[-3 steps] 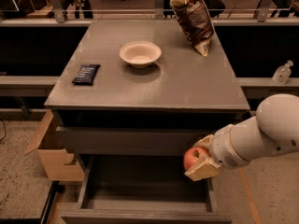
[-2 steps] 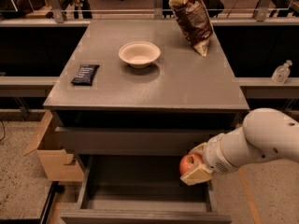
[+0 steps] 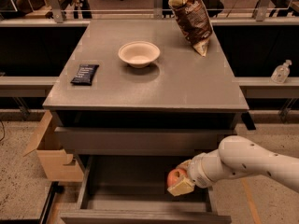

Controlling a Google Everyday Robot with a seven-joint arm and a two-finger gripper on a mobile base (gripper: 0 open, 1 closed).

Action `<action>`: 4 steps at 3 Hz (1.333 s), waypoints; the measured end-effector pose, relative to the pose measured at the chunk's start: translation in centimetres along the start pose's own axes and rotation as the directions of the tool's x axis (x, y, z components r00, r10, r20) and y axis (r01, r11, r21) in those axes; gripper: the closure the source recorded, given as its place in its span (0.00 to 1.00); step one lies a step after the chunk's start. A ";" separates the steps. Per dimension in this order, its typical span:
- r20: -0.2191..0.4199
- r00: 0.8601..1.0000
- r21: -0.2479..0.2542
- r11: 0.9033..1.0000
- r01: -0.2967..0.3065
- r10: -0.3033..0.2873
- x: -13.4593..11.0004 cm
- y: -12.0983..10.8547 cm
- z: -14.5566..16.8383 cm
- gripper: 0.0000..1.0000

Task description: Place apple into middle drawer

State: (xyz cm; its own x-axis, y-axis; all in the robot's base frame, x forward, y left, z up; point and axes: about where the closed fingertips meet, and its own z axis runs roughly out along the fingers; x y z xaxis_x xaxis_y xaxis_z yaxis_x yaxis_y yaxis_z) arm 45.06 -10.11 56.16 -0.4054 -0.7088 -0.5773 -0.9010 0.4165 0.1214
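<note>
Compared with the views of a second earlier, the arm is lower and further left: the claw (image 3: 180, 178) and its load have moved from a position level with the cabinet front, at the right edge, down into the opening of the middle drawer (image 3: 126, 185). The claw is closed on the apple (image 3: 174, 176), with one tan finger pad above and one below the fruit. The apple now hangs over the right-hand part of the drawer floor, close to the right side wall; contact with the floor cannot be confirmed. Assessment: the transport phase is nearly complete, and lowering and release remain. The drawer stands pulled out, and its floor appears bare. The apple shows a red skin with a paler yellowish patch on the side toward the pads; the stem is not discernible. The bowl (image 3: 138, 53), the chip bag (image 3: 192, 16) and the dark snack bar (image 3: 85, 73) are unchanged on the bench (image 3: 187, 90).
</note>
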 end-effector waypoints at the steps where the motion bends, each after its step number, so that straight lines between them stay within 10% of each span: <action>1: 0.000 1.000 0.000 1.000 0.000 0.000 0.0 0.0 0.0 1.00; 4: 0.072 0.997 -0.006 0.999 -0.038 0.038 1.8 -0.6 6.2 1.00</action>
State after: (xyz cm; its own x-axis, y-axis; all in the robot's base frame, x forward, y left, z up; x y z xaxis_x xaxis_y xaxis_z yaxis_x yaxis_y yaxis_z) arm 45.77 -8.11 50.01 -0.4273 -0.6497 -0.6288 -0.8860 0.4393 0.1482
